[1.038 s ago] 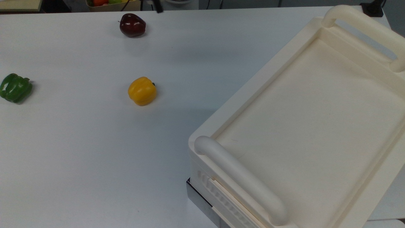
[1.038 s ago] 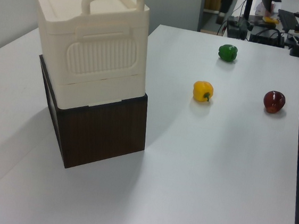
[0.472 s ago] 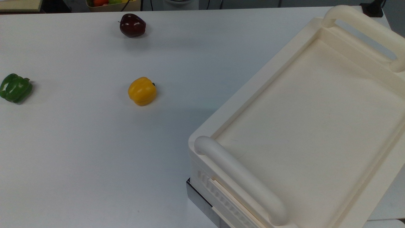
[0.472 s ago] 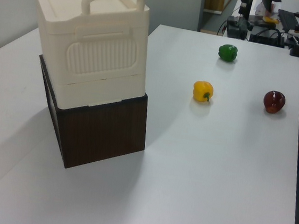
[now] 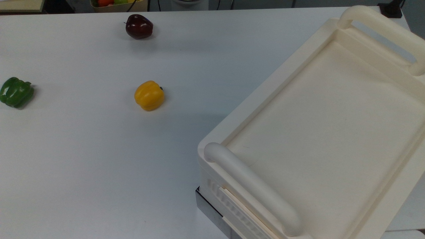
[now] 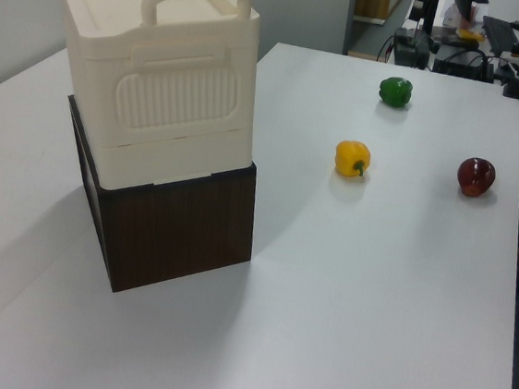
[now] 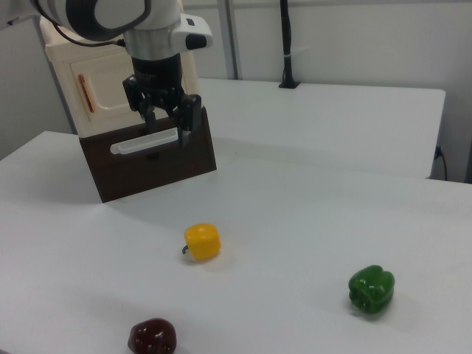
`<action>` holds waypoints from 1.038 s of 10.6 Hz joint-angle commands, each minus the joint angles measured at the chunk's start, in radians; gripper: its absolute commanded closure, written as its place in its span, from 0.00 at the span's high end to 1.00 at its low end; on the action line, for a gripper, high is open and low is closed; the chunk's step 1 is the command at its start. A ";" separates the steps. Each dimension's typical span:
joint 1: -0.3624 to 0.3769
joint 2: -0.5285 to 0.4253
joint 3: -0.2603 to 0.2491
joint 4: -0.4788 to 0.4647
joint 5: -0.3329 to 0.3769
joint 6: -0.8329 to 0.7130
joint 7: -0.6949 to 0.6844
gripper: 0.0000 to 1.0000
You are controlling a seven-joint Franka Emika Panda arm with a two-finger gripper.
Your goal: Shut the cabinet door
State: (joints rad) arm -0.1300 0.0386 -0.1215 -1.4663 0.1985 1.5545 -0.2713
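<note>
While spread (empty), fingers near cabinet door

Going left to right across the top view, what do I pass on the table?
Green bell pepper → dark red apple → yellow bell pepper → large cream-white plastic cabinet with its two rounded tube handles. The red apple and yellow pepper sit nearly level in that order, red slightly further left.

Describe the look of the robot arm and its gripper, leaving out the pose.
In the right view the arm has smooth, rounded white shells with dark grey bands at the joints. Below them sits a black wrist section, and the gripper is black too, with two slim dark fingers. A small dark marking and a loose dark cable can be made out.
</note>
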 commanded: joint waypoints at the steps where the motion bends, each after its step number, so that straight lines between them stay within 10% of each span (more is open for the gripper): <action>1: 0.009 -0.006 -0.007 -0.006 -0.059 -0.017 0.010 1.00; 11: 0.059 0.007 0.006 -0.029 -0.179 -0.034 0.024 1.00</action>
